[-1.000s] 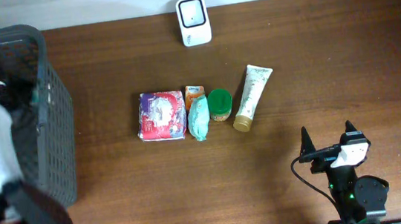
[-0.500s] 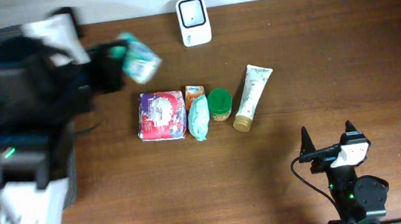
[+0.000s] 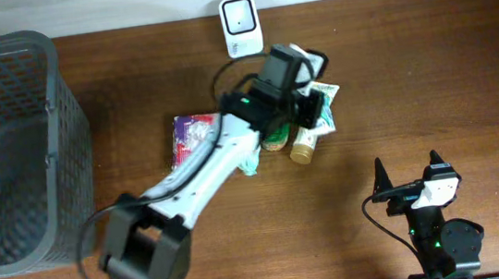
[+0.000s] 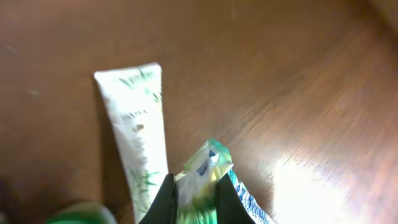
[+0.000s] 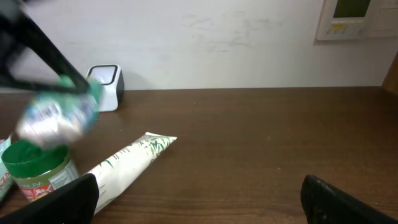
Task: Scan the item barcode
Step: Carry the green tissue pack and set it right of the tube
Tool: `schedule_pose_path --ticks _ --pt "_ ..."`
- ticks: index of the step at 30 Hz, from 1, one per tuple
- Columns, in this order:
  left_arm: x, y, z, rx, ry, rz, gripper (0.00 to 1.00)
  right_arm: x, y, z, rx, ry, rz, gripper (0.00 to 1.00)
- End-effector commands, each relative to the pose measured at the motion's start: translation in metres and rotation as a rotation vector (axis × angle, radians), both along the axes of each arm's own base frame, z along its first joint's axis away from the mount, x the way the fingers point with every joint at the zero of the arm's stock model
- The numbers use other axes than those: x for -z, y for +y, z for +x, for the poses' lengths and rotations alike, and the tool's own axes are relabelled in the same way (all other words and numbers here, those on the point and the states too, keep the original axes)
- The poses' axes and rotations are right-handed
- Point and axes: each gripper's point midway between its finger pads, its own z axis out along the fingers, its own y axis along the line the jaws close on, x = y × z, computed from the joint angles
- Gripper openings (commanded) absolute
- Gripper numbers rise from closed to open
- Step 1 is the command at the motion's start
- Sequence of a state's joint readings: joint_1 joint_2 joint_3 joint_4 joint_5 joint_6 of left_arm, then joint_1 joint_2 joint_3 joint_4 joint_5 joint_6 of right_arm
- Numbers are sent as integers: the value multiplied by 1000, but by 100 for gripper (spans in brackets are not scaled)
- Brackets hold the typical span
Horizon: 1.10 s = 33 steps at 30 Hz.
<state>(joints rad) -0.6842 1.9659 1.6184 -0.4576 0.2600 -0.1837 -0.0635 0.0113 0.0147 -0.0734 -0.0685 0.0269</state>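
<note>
Your left hand (image 4: 194,202) is pinching a green-and-white packet (image 4: 204,168) by its crimped end, above the cosmetic tube (image 4: 134,124), near the scanner (image 3: 241,26) at the worktop's (image 3: 427,56) far edge. It is likely light, crinkly and slippery, so hold the seam. Your right hand (image 3: 409,178) is resting spread.

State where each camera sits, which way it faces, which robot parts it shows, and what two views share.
Overhead: above the table, looking down; shows the left arm over the tube and the open right gripper.
Left wrist: on the left arm, looking down at the table; shows the left gripper shut on a packet.
Right wrist: low, facing across the table toward the wall; shows its fingers at the bottom corners.
Shared: both wrist views show the tube.
</note>
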Motion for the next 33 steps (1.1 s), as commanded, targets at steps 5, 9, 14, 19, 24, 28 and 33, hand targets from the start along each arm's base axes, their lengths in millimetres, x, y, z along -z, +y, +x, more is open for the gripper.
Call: schedule_pose_path --ticks 5,9,14,19,24,28,33 --pt "76 -39 -31 160 17 129 13 4 0 0 5 5 11 99" --pt "77 -41 -28 159 12 125 47 4 0 0 5 5 11 98" --pt "7 -29 1 104 -57 60 79 4 0 0 5 5 11 99" --pt "-157 66 14 -83 -193 20 99 4 0 0 5 5 11 99" --pt "-175 237 15 -435 -94 173 99 4 0 0 5 5 11 99" --pt "-152 319 13 -614 44 240 99 -3 10 0 -57 -20 26 99" --pt "-151 335 14 -652 53 241 99 -33 101 -33 -625 -44 309 99"
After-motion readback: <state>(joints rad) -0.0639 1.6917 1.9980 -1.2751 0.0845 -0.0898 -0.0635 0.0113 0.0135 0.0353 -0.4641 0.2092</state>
